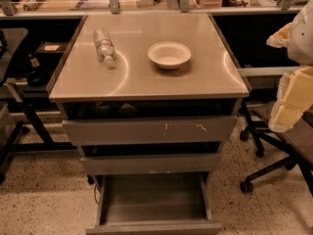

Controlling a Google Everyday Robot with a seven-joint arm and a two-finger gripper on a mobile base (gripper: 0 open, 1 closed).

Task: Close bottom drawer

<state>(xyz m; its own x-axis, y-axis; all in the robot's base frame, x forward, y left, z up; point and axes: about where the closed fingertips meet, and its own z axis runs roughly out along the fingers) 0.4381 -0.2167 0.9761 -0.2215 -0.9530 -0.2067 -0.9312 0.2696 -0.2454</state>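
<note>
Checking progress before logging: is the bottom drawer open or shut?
Open: the bottom drawer is pulled far out, its flat tray floor exposed. The gripper hangs at the right edge, clear of it.

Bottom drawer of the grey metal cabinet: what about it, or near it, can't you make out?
Camera view.
- Plain grey bottom drawer: front face cut off by the lower edge; its rear hidden under the middle drawer front.
- Pale gripper, far right beside the cabinet: cut off by the right edge.
</note>
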